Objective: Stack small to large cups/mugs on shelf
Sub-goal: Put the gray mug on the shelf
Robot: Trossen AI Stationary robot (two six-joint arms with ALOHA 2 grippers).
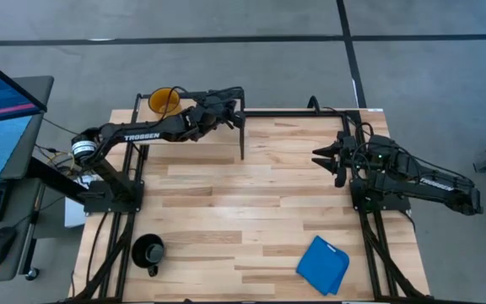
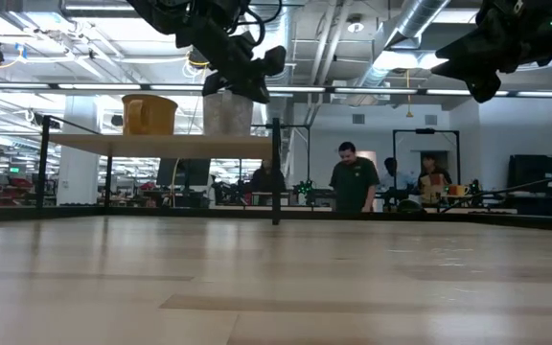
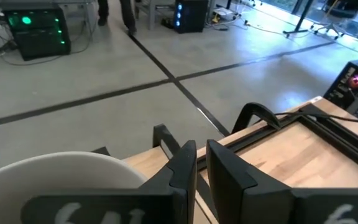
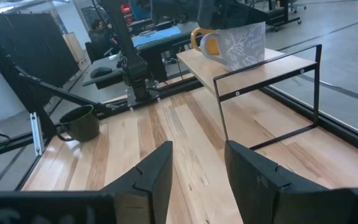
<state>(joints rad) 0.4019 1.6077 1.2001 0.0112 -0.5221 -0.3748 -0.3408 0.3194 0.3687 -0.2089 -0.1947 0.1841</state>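
The yellow-orange mug (image 1: 165, 101) (image 2: 149, 115) and the pale grey-white mug (image 2: 226, 115) (image 4: 242, 42) stand upright side by side on the shelf (image 2: 161, 144) (image 4: 260, 70) at the table's far left. My left gripper (image 1: 230, 105) (image 2: 257, 88) (image 3: 201, 163) is shut, with its fingers at the pale mug's rim (image 3: 61, 171), just beside it. The glossy black mug (image 1: 148, 252) (image 4: 79, 124) stands on the table near the near-left corner. My right gripper (image 1: 323, 156) (image 4: 197, 168) hangs open, high over the table's right side. My left gripper points nearly level, tilted a little down, beside the pale mug, and the outer side of one finger (image 3: 180, 167) lies right next to the mug's rim (image 3: 138, 175). I cannot tell whether they touch. Nothing shows between the two fingers.
A folded blue cloth (image 1: 323, 264) lies near the table's near-right corner. The shelf's black legs (image 1: 242, 135) stand on the far left of the tabletop. The middle of the wooden table (image 1: 251, 203) shows bare boards. People stand in the room beyond (image 2: 353, 177).
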